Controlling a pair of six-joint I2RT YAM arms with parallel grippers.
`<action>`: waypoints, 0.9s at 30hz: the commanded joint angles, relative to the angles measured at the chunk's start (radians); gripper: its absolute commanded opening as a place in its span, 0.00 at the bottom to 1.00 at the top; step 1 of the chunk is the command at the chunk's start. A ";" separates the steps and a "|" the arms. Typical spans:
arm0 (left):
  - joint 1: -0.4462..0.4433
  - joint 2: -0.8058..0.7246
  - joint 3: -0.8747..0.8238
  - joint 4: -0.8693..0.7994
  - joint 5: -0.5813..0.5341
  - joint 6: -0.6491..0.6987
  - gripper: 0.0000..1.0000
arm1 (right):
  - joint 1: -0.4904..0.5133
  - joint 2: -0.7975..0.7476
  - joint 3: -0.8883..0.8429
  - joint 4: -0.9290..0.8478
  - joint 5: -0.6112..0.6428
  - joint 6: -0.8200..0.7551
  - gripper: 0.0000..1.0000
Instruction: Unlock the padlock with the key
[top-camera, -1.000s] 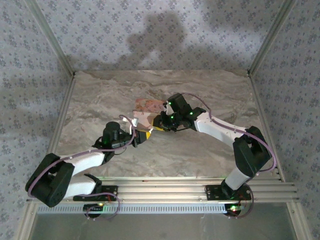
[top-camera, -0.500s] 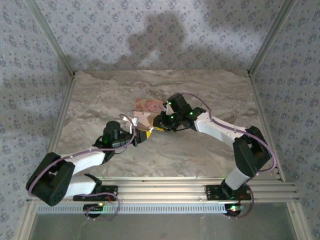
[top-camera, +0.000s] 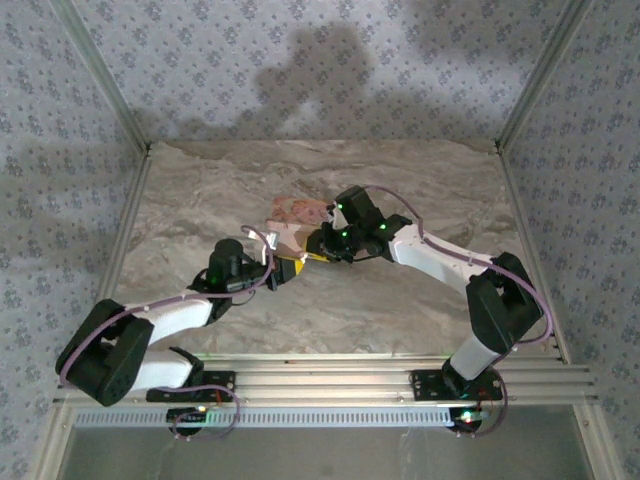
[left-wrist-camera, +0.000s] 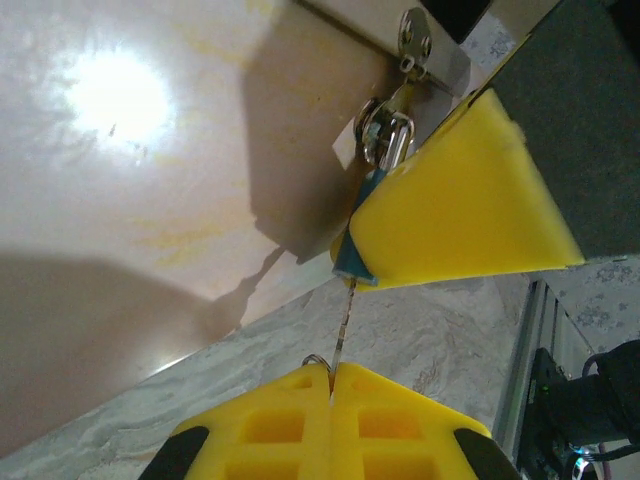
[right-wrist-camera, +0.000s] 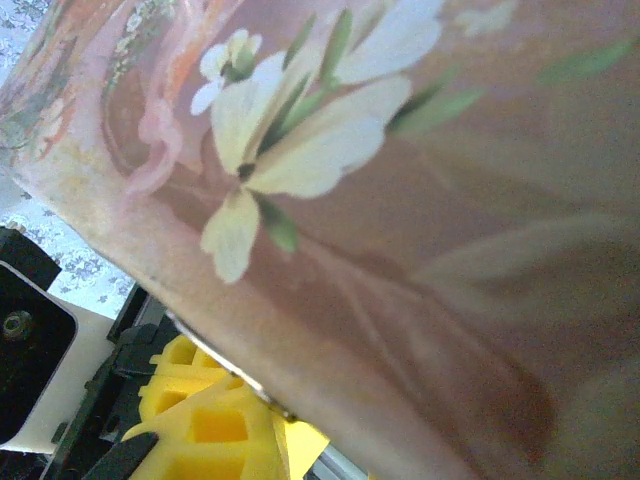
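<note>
My left gripper (left-wrist-camera: 333, 372) is shut on the key (left-wrist-camera: 343, 322), whose thin blade points up into the underside of the padlock (left-wrist-camera: 350, 262). Only the padlock's teal bottom corner shows. Its silver shackle (left-wrist-camera: 385, 132) hangs through the hasp (left-wrist-camera: 414, 32) of the floral box (top-camera: 288, 222). My right gripper's yellow finger (left-wrist-camera: 460, 205) covers the padlock body, and the gripper looks shut on it. In the top view the left gripper (top-camera: 284, 268) and the right gripper (top-camera: 313, 251) meet at the box's near corner. The right wrist view is close against the box lid (right-wrist-camera: 380, 200).
The box stands mid-table on the marble surface (top-camera: 400, 310). Metal frame posts and patterned walls enclose the table. Open marble lies to the right and toward the front rail (top-camera: 330, 375).
The left wrist has shifted slightly up toward the box. The right arm has not moved.
</note>
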 joint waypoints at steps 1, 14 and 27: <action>-0.005 0.011 0.039 0.079 0.023 -0.014 0.00 | 0.009 -0.033 0.005 0.040 -0.026 0.012 0.00; 0.007 0.087 0.049 0.239 0.051 -0.109 0.00 | 0.016 -0.033 -0.009 0.038 -0.047 -0.003 0.00; 0.017 0.239 0.023 0.486 0.096 -0.204 0.00 | 0.046 0.001 -0.091 0.102 -0.021 0.012 0.00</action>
